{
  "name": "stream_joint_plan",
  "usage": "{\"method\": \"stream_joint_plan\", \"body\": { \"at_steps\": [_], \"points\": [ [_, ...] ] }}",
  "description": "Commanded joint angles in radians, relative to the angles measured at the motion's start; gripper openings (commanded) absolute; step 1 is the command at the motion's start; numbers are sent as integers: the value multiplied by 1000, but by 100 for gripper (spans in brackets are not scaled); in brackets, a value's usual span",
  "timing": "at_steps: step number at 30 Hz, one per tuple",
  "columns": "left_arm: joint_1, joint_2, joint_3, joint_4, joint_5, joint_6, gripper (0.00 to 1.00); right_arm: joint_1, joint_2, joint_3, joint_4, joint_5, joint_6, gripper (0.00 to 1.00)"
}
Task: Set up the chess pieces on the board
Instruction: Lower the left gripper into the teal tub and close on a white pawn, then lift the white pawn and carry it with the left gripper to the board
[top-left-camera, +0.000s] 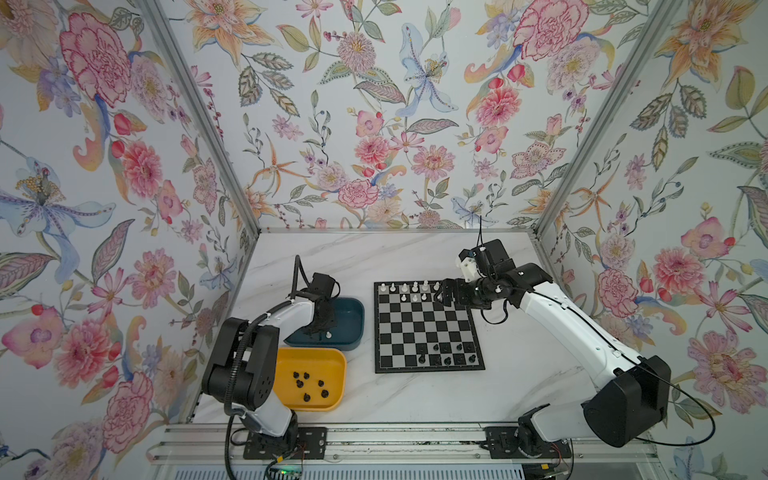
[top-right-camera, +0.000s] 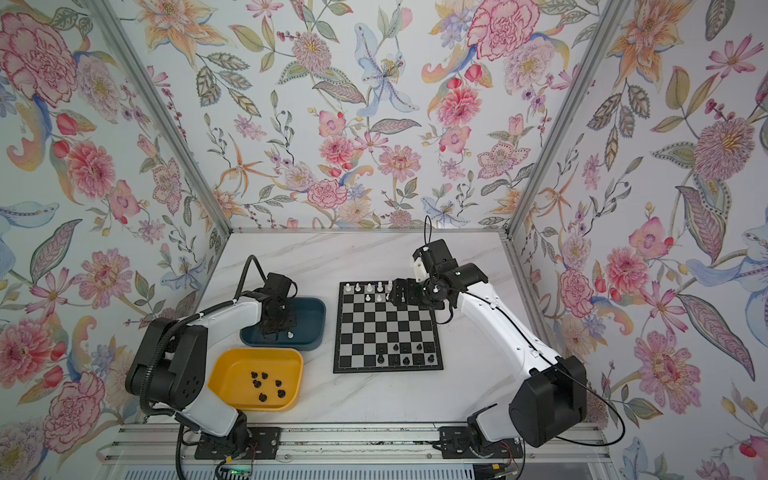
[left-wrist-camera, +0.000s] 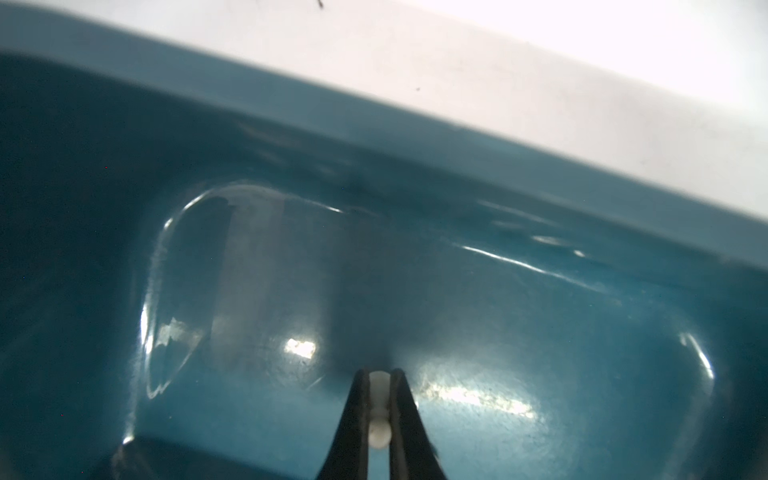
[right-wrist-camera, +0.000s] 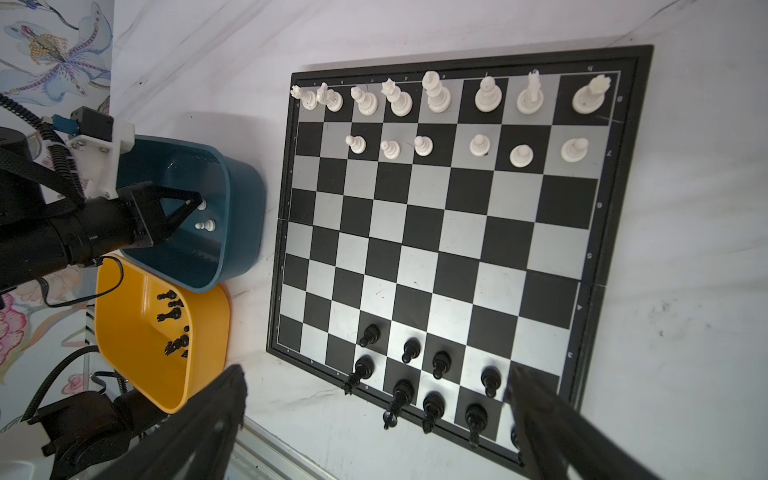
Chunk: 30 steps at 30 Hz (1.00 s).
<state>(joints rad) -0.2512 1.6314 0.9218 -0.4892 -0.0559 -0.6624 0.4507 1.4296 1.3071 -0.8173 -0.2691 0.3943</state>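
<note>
Nearest the camera head, both arm bases sit on the rail at the front edge of the worktop. Just beyond, on the left, the yellow tray holds loose black pieces. They stand upright.

The teal tray lies just behind the yellow tray. The left end effector reaches down into it and is clamped on a white pawn. The pawn's long axis runs parallel to the fingers, with a rounded end toward the wrist. Only the left wrist view shows this grip clearly. In both top views the black fingers hide the pawn. A second white pawn rests on the tray floor just beside the fingers. It stands upright.

The board lies flat to the right of the trays. Black chessmen stand upright on its two near ranks, and white chessmen stand on its two far ranks.

The right end effector hovers over the far right corner of the board. Its jaws are spread wide and hold nothing. In both top views it covers the right-hand end of the white ranks. The right wrist view shows eight white pieces on the far rank and six pawns on the next. In that view one finger cuts off the last black pieces.
</note>
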Motion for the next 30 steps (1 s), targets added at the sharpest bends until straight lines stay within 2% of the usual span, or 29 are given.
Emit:
{"method": "stream_joint_plan", "body": {
  "at_steps": [1,7,12,19,25,30],
  "points": [
    [11,9,62,-56,-2,18,5,7,20,19,-3,9,5,99],
    [3,1,189,-137,2,36,6,7,20,23,-2,12,0,99],
    [-37,21,319,-206,-14,43,7,4,7,6,9,13,0,99],
    [-172,98,470,-237,-9,1,7,-17,-41,-40,20,9,-1,99],
    [-294,198,536,-182,26,-48,8,-62,-94,-74,16,-16,-12,99],
    [-356,282,594,-151,52,-69,8,-95,-128,-89,-12,-28,-29,99]
  ]
}}
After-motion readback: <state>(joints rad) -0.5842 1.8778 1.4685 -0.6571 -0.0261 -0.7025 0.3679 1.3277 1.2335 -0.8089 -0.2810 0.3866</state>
